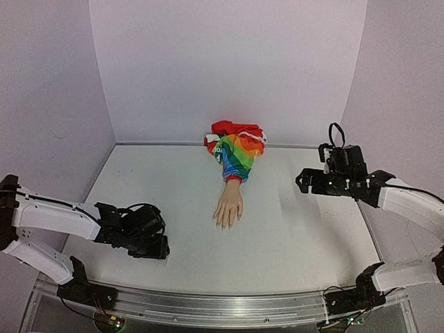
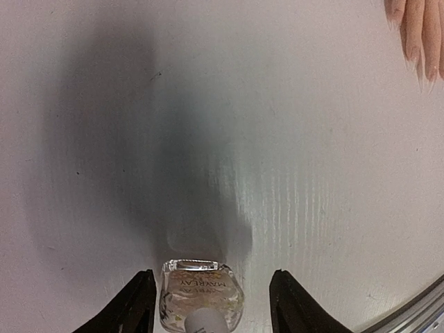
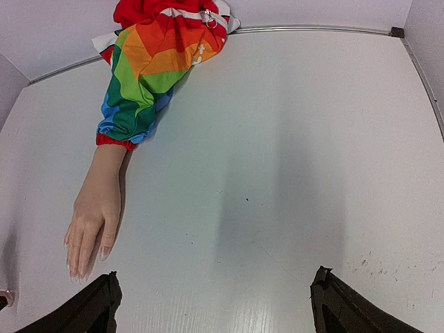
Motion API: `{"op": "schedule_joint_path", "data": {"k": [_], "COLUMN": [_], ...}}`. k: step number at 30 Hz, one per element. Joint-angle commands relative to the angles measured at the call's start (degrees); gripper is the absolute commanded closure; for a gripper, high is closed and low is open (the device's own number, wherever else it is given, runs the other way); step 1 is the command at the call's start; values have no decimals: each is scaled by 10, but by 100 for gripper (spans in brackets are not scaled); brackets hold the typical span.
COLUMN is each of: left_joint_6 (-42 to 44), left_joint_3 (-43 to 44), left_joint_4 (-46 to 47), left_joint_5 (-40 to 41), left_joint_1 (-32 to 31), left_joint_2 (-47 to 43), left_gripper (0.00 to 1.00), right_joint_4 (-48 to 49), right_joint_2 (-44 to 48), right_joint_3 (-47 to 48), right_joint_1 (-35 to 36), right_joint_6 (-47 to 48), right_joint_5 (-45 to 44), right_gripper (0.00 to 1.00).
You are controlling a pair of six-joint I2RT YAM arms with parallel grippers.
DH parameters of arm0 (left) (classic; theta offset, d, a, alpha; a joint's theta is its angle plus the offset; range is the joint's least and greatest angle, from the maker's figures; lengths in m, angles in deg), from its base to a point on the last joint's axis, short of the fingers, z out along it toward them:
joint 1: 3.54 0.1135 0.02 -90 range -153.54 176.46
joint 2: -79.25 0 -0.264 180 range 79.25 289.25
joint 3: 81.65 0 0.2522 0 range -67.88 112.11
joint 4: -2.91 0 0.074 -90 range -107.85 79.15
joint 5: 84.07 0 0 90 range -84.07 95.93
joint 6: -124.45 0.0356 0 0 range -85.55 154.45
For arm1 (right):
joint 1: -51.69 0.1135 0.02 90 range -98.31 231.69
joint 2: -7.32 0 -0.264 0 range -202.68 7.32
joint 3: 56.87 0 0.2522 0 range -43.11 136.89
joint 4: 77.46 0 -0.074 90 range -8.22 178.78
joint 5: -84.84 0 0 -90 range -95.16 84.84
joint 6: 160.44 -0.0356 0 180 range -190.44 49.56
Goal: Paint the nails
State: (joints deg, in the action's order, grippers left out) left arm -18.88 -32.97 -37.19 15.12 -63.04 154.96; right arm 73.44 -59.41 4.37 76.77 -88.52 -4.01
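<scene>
Left wrist: left tool spread astride a half-cropped bottle — right tool spread wide, nails indistinct.

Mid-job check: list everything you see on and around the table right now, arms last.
fake hand: one, pale flesh tone, mid-table, fingers pointing toward the arms
nails: tiny, pale, at its fingertips; count unclear
sleeve: one, rainbow-striped, over the wrist, bunched by the back wall
bottle: one, small, clear, lettered, table's near left, between open jaws
table: one, white
rail: one, metal, along the near edge
left gripper: one, black, open around the bottle, gap on one side
right gripper: one, black, open, empty, over the table's right side
</scene>
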Motion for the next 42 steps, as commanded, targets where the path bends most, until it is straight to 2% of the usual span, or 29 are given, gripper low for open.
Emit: {"op": "schedule_joint_path", "data": {"k": [1,4,10,22,26,27,31,34,38,42], "left_joint_6": [-2,2,27,155,170,172,175,178,177,157], "left_joint_3": [32,54,101,307,335,338,331,311,278,225], "left_joint_4": [15,-7,5,45,48,49,53,66,51,28], "left_joint_5": [14,35,48,30,23,21,17,7,20,61], "left_joint_1": [-14,-27,-48,-57,-62,-62,-62,-62,-62,-48], "left_joint_2": [28,56,117,322,351,350,322,280,206,106], "left_gripper": [45,53,59,64,65,63,36,20,12,9], "right_joint_4": [13,13,13,4,2,2,-8,-18,-30,-23], "right_joint_2": [8,8,4,10,12,10,-8,-35,-87,-158], "right_joint_3": [5,5,7,-2,-12,-13,-10,3,42,91], "right_joint_1": [4,5,5,9,20,24,54,88,159,243], "right_joint_6": [0,-1,-1,0,2,3,12,21,37,50], "right_joint_5": [1,2,2,0,11,15,23,24,24,33], "right_gripper": [2,2,2,2,2,2,2,2,3,12]}}
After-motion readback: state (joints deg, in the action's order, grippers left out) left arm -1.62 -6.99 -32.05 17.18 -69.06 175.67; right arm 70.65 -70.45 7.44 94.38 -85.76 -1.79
